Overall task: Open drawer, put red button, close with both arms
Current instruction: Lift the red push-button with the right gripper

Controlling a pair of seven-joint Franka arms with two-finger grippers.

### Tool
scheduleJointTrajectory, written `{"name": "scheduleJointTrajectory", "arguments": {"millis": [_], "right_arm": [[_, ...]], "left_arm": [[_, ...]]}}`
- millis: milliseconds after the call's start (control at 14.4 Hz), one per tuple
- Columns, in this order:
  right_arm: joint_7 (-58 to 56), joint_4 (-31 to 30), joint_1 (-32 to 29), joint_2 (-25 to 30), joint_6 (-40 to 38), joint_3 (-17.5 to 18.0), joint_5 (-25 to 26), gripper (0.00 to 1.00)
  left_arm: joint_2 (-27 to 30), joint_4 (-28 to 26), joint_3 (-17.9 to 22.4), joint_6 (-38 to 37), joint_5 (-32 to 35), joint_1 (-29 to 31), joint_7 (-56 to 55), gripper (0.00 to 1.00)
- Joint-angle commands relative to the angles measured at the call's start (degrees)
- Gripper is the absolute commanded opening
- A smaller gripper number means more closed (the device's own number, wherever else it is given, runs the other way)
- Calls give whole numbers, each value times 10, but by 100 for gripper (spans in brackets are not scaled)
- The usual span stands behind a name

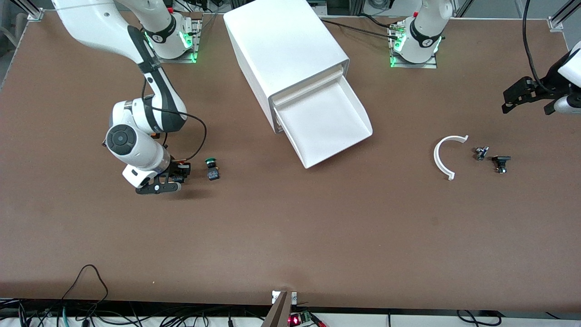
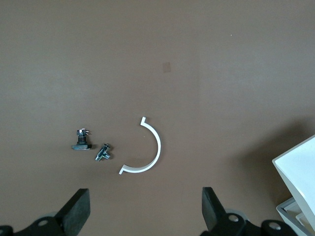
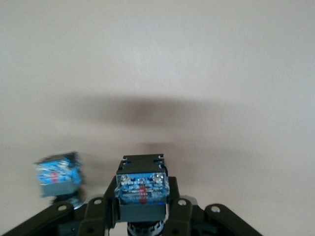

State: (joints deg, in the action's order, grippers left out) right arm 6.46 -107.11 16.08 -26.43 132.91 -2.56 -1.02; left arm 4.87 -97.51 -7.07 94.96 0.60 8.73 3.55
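Right gripper (image 1: 174, 178) sits low at the right arm's end of the table, fingers clamped on a dark blocky button body. The cap is hidden, but the right wrist view shows a blue-labelled block between the fingers; judged to be the red button (image 3: 141, 192). The green button (image 1: 212, 169) lies on the table just beside it, glossy cap, same blocky body.

The drawer (image 1: 327, 123) is already pulled out of the white cabinet (image 1: 281, 45): smooth matte plastic, shallow tray with flared walls, nothing in it.

Toward the left arm's end lie a white C-shaped clip (image 1: 445, 156) and two small metal fasteners (image 1: 481, 153).

Left gripper (image 1: 522, 94) waits in the air over that end, jaws spread wide, holding nothing.

Progress: drawer opening done, pick apparently done; carrying, dropping in and the two-arm close are left.
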Motion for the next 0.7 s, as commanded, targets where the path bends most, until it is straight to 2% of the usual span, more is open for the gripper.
{"name": "scheduleJointTrajectory", "arguments": {"millis": [0,209,418,627], "right_arm": [[-12,84,0,4,-69,23,2,31],[-22,165,0,2,-138,77,-2,32],[-85,212,0,-3,-141,121,-21,32],[-212,237,10,-5,-134,146,-44,31]], "left_arm": [[1,9,4,-10,12,-6,-6,100],[0,10,4,-10,12,-5,-6,100],[-1,10,4,-10,12,-5,-6,100],[-1,10,5,-10,12,-5,-6,100]]}}
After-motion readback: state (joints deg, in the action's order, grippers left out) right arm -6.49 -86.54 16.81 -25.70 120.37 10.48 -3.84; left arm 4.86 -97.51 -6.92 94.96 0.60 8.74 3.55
